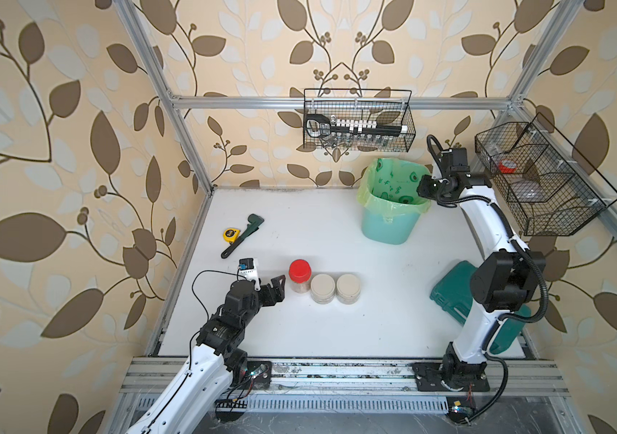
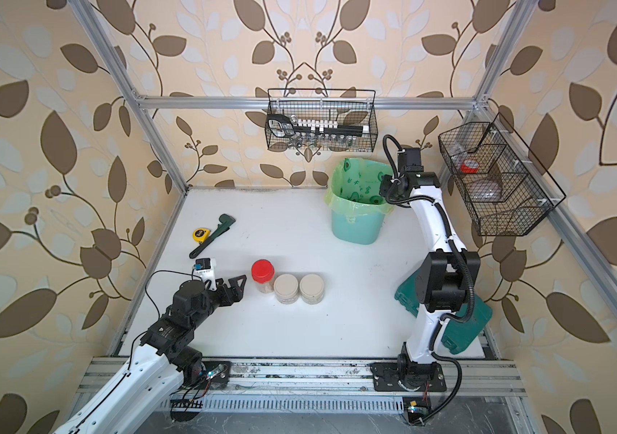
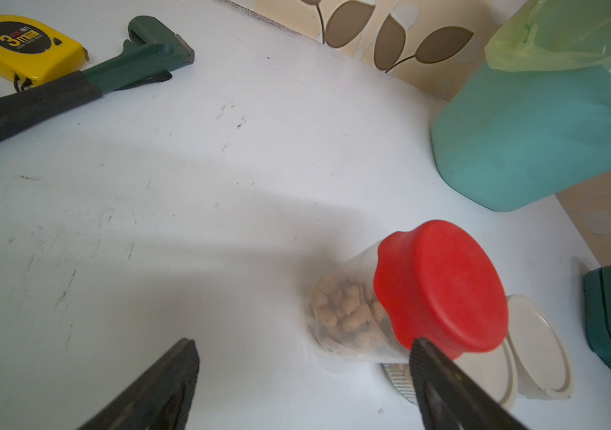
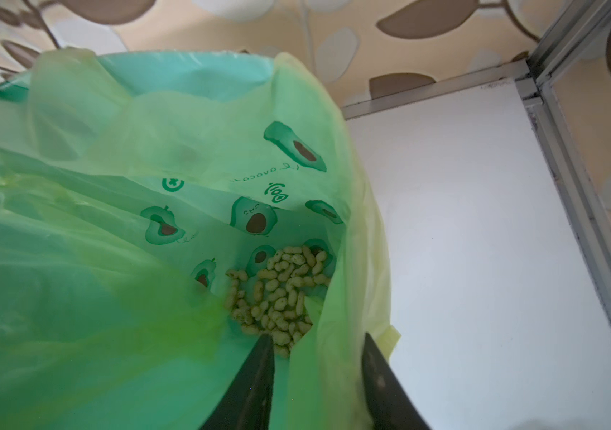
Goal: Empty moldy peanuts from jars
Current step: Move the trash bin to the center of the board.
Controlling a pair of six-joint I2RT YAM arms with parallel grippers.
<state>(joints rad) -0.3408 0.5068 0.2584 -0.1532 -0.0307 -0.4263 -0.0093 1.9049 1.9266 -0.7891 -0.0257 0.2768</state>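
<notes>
Three jars stand in a row on the white table: a taller one with a red lid (image 1: 300, 276) (image 3: 441, 286), then two squat ones with beige lids (image 1: 323, 287) (image 1: 348, 287). Moldy peanuts (image 3: 345, 312) show through the red-lidded jar's glass. My left gripper (image 1: 280, 289) (image 3: 302, 348) is open just left of that jar, and one finger reaches its side. My right gripper (image 1: 421, 188) (image 4: 318, 337) is partly open and closing at the rim of the mint-green bin (image 1: 386, 225) with the green liner. A heap of peanuts (image 4: 281, 294) lies at the liner's bottom.
A yellow tape measure (image 1: 230, 234) and a green pipe wrench (image 1: 243, 235) lie at the table's left. A dark green case (image 1: 453, 293) sits by the right arm's base. Wire baskets hang on the back wall (image 1: 359, 120) and on the right frame (image 1: 540, 180).
</notes>
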